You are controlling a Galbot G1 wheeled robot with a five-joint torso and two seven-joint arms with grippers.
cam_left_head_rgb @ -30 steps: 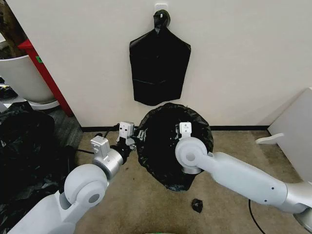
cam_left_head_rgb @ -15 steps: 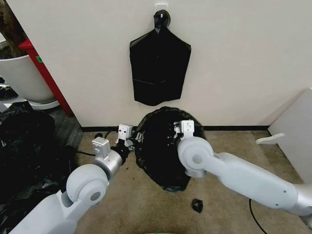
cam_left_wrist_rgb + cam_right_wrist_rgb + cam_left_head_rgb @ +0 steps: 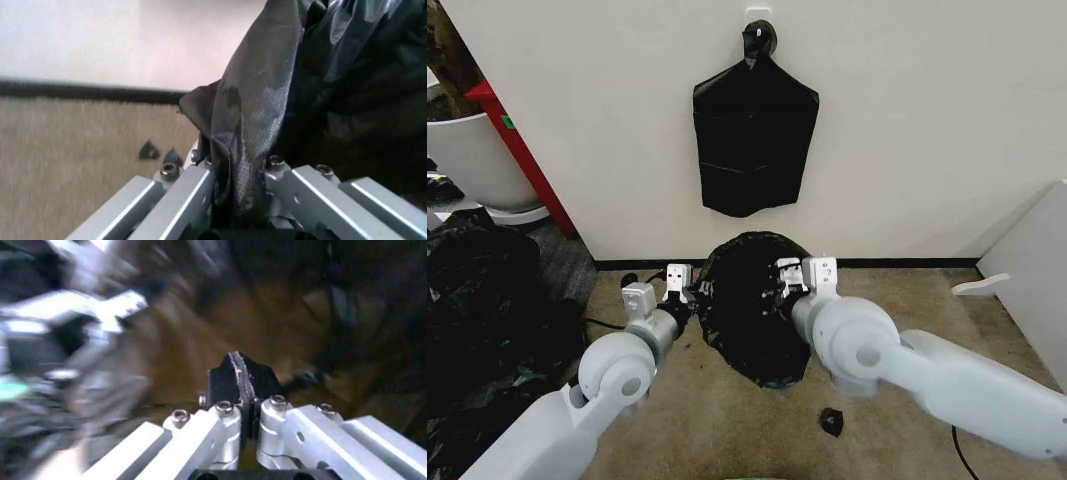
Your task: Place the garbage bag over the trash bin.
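Your garbage bag (image 3: 752,305) sits on the carpet just in front of the wall's black baseboard (image 3: 907,263), below the flat black bag bundle (image 3: 754,148) hanging from the hook. It is spread into a rounded, open, hollow shape between your two arms. No white of the trash bin shows under the plastic, so you cannot tell whether the bag is already draped over it.

Your left tool (image 3: 685,283) is at the bag's left edge, clamped tight on a gathered fold of film, clearly seen in the left wrist view (image 3: 250,150). Your right tool (image 3: 789,277) is at the bag's top right; its jaws are pressed together, and whether film lies between them you cannot tell.

Judging from this, the bag is held but the covering is unconfirmed, and the rim fit is left to do.
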